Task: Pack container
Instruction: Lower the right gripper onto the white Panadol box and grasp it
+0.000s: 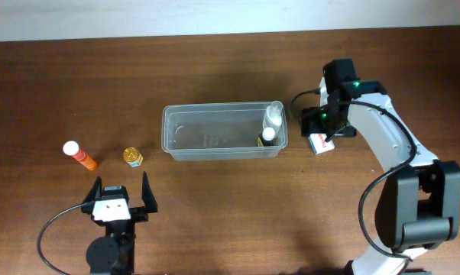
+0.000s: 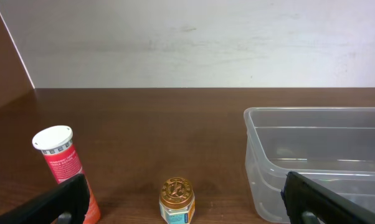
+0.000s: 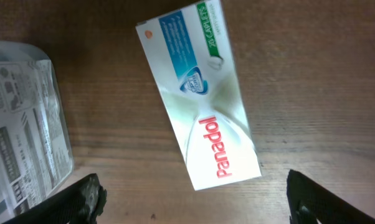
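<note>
The clear plastic container (image 1: 215, 134) sits mid-table with two small white-capped bottles (image 1: 271, 122) in its right end. Its left end shows in the left wrist view (image 2: 312, 155) and its corner in the right wrist view (image 3: 25, 124). A white-and-blue Panadol box (image 3: 200, 93) lies flat on the table just right of the container (image 1: 320, 142). My right gripper (image 3: 194, 205) hangs open above the box, touching nothing. My left gripper (image 2: 187, 208) is open and empty near the front edge, facing a small gold-lidded jar (image 2: 176, 199) and a red tube with a white cap (image 2: 63, 165).
The red tube (image 1: 80, 156) and the gold-lidded jar (image 1: 133, 156) stand on the table left of the container. The dark wooden table (image 1: 215, 69) ends at a pale wall at the back. The right arm (image 1: 383, 137) reaches in from the right side.
</note>
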